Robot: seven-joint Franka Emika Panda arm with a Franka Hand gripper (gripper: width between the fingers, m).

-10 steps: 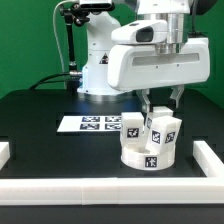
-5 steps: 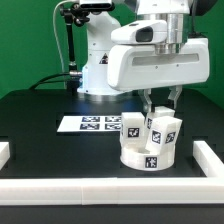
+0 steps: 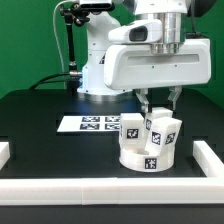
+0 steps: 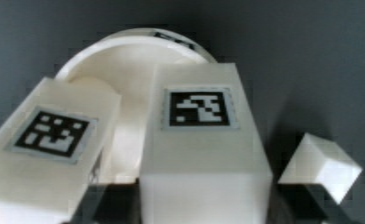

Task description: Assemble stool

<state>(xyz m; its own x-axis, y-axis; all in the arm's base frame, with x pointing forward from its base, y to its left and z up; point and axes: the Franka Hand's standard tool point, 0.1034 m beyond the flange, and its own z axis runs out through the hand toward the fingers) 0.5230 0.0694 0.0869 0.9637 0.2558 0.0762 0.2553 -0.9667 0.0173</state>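
Note:
The stool's round white seat (image 3: 140, 157) lies flat on the black table, right of centre in the exterior view. Three blocky tagged legs stand on it. My gripper (image 3: 158, 107) comes down from above onto the middle leg (image 3: 157, 128). In the wrist view this leg (image 4: 205, 130) fills the gap between my dark fingers (image 4: 111, 205), which press on both its sides, so the gripper is shut on it. A second leg (image 4: 63, 130) stands close beside it, a third (image 4: 317, 160) on the other side. The seat's rim (image 4: 143, 50) shows beyond them.
The marker board (image 3: 88, 123) lies flat behind the seat, toward the exterior view's left. White border rails run along the front (image 3: 110, 190), left (image 3: 5, 152) and right (image 3: 212, 158) of the table. The arm's base (image 3: 95, 70) stands at the back.
The fingers have closed in on the middle leg. The wrist housing has shifted very slightly; the seat and legs stand as before.

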